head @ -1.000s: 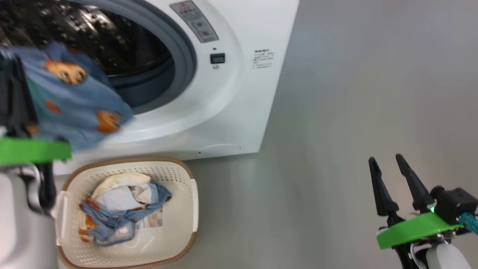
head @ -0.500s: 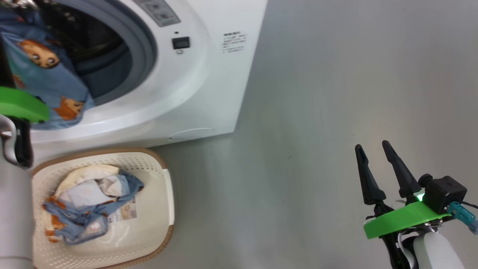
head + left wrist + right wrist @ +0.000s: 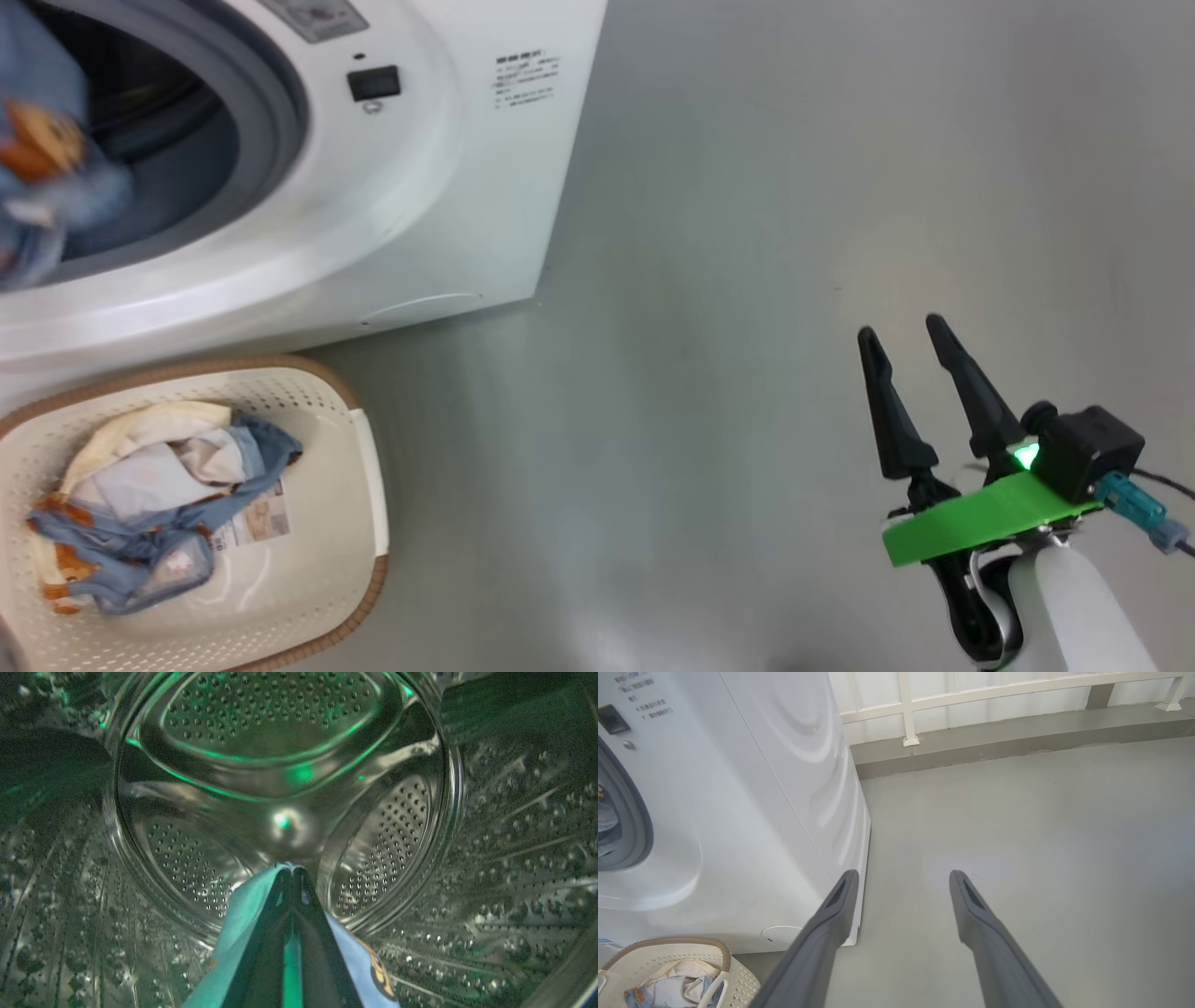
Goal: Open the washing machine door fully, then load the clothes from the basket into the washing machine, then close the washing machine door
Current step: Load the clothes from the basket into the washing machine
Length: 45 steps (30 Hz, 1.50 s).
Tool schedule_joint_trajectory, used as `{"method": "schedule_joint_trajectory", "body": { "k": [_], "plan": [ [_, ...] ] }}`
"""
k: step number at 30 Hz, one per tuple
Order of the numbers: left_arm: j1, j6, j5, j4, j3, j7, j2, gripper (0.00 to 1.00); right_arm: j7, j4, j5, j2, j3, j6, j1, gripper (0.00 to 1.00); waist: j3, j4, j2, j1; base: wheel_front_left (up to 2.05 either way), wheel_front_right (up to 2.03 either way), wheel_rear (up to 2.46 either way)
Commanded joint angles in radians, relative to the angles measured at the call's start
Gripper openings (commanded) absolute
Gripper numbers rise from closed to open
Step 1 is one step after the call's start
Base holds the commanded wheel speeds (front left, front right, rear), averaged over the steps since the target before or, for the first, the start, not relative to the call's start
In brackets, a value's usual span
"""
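Pinching light blue, orange-bear-printed cloth (image 3: 362, 961) inside the washing machine's (image 3: 448, 215) steel drum (image 3: 280, 718), the left gripper (image 3: 292, 870) is clamped tight. More blue and cream clothes (image 3: 140, 504) lie in the basket (image 3: 366, 485). The right gripper (image 3: 899, 327) gapes, empty.

The boxy white washing machine (image 3: 485, 187) at ten o'clock wears a grey rubber gasket (image 3: 275, 112) round a shiny steel drum (image 3: 280, 728), dotted with holes and tinted green. In the cream-white perforated basket (image 3: 327, 560) at eight o'clock, its woven-look rim brown, lie light blue clothes printed with orange-brown bears (image 3: 131, 560), mixed with cream-white cloth. The same bear print flanks the dark fingers of the left hand (image 3: 290, 868). At four o'clock the right hand (image 3: 900, 326) is black above a bright green plate (image 3: 980, 518). The floor (image 3: 747, 233) is plain grey.
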Motion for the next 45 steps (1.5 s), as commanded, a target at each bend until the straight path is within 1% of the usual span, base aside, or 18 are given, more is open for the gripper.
{"method": "schedule_joint_trajectory", "body": {
  "k": [1, 4, 5, 6, 7, 8, 9, 18, 28, 37, 45],
  "plan": [
    [-0.028, 0.007, 0.026, -0.078, 0.032, -0.008, 0.054, 0.00, -0.005, -0.023, -0.003, 0.002, 0.029, 0.002, -0.014, 1.00, 0.018, -0.014, 0.0000, 0.0000, 0.00, 0.00, 0.00],
    [-0.015, 0.006, 0.048, -0.112, 0.045, -0.008, 0.046, 0.00, -0.005, -0.024, -0.003, 0.006, 0.029, 0.002, -0.017, 1.00, 0.023, -0.019, 0.0000, 0.0000, 0.00, 0.00, 0.00],
    [-0.010, 0.005, 0.056, -0.121, 0.047, -0.008, 0.046, 0.09, -0.005, -0.024, -0.002, 0.008, 0.030, 0.002, -0.018, 1.00, 0.024, -0.020, 0.0000, 0.0000, 0.00, 0.00, 0.00],
    [-0.004, 0.005, 0.058, -0.122, 0.055, -0.008, 0.044, 0.27, -0.005, -0.024, -0.002, 0.009, 0.030, 0.002, -0.018, 1.00, 0.026, -0.022, 0.0000, 0.0000, 0.00, 0.00, 0.00],
    [0.002, 0.004, 0.056, -0.116, 0.063, -0.008, 0.039, 0.32, -0.005, -0.024, -0.002, 0.011, 0.031, 0.002, -0.018, 1.00, 0.026, -0.023, 0.0000, 0.0000, 0.00, 0.00, 0.00],
    [0.008, 0.004, 0.061, -0.106, 0.064, -0.008, 0.038, 0.48, -0.005, -0.024, -0.002, 0.012, 0.030, 0.002, -0.018, 1.00, 0.027, -0.023, 0.0000, 0.0000, 0.00, 0.00, 0.00],
    [0.012, 0.003, 0.067, -0.100, 0.063, -0.008, 0.038, 1.00, -0.005, -0.023, -0.002, 0.013, 0.030, 0.002, -0.018, 1.00, 0.028, -0.024, 0.0000, 0.0000, 0.00, 0.00, 0.00],
    [0.030, -0.002, 0.083, -0.046, 0.067, -0.008, 0.033, 1.00, -0.005, -0.021, -0.001, 0.015, 0.027, 0.002, -0.023, 1.00, 0.028, -0.018, 0.0000, 0.0000, 0.00, 0.00, 0.00],
    [0.073, -0.004, 0.084, -0.011, 0.074, -0.008, 0.015, 1.00, -0.005, -0.022, -0.005, 0.011, 0.028, 0.002, -0.023, 1.00, 0.018, -0.009, 0.0000, 0.0000, 0.00, 0.00, 0.00],
    [0.182, -0.004, 0.075, -0.004, 0.100, -0.008, -0.044, 1.00, -0.005, -0.024, -0.010, -0.008, 0.012, 0.002, -0.015, 1.00, -0.011, 0.026, 0.0000, 0.0000, 0.00, 0.00, 0.00],
    [0.304, -0.005, 0.080, -0.086, 0.121, -0.008, -0.099, 1.00, -0.005, -0.024, -0.015, -0.026, -0.002, 0.002, 0.000, 1.00, -0.040, 0.068, 0.0000, 0.0000, 0.00, 0.00, 0.00]
  ]
}}
